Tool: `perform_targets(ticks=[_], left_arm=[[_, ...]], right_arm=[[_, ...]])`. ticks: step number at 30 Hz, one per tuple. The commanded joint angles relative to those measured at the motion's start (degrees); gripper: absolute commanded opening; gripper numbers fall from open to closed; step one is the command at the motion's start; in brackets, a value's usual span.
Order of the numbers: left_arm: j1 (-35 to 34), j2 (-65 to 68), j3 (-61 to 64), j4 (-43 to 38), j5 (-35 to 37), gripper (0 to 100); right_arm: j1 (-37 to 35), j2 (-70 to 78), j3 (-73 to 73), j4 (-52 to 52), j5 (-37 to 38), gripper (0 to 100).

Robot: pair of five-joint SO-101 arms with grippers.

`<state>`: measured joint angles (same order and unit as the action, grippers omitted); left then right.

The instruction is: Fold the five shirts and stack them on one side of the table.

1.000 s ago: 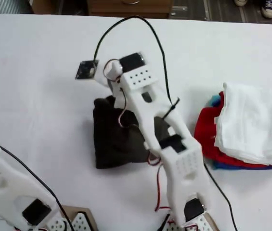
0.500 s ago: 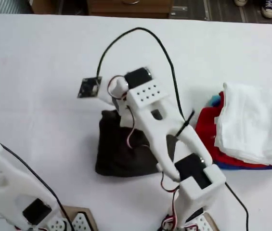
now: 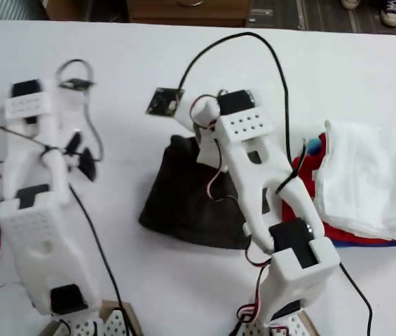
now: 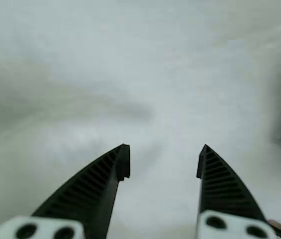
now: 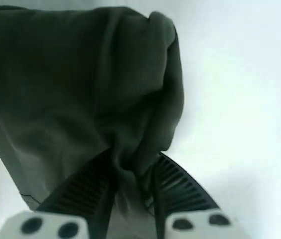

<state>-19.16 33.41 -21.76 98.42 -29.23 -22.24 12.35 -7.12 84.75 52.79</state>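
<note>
Here, the right gripper (image 5: pixel 133 162) is closed tight on a bunched fold of the black shirt (image 5: pixel 70 74). In the high view that shirt (image 3: pixel 183 203) lies at centre frame on the white table (image 3: pixel 78 42). The right arm (image 3: pixel 254 175) covers its right part and hides the pinch there. At left, the left gripper (image 4: pixel 162 157) gapes wide, holding nothing. At the right edge is the stack: a white shirt (image 3: pixel 369 182), cut off by the frame, over a red shirt (image 3: pixel 301 199) and a sliver of blue shirt (image 3: pixel 355 242). Its count cannot be made out.
</note>
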Motion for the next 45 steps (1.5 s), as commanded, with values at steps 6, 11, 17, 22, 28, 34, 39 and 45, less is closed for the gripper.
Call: perform_targets(ticks=[6, 11, 17, 22, 28, 34, 39, 45], left_arm=[[9.85, -2.99, -1.63, 3.78, -0.26, 28], [14.77, -2.46, -1.71, 3.08, 8.79, 28], [20.92, -2.99, -2.15, 2.64, 29.54, 28], [26.29, -2.73, 0.13, 3.16, 33.85, 28], [28.84, -2.37, 0.22, 3.08, 36.75, 28], [29.19, -2.46, 0.04, 2.55, 37.63, 28], [30.51, 0.09, 0.04, 0.62, 37.63, 28], [32.97, 5.71, -0.31, -3.25, 37.63, 28]], right_arm=[[5.85, -3.03, -0.26, -4.7, 0.35, 2.0], [8.22, 2.15, -0.7, -4.79, 0.18, 2.0], [8.84, 4.62, -0.7, -6.29, 0.09, 2.0], [8.92, 4.7, -2.29, -6.11, 0.26, 2.0], [9.19, 4.62, -2.37, -6.11, 0.26, 2.0], [11.21, 4.62, -2.37, -6.29, 0.35, 2.0], [10.95, 4.53, -2.37, -6.2, 0.35, 2.0], [11.12, 4.53, -2.37, -6.11, 0.35, 2.0]])
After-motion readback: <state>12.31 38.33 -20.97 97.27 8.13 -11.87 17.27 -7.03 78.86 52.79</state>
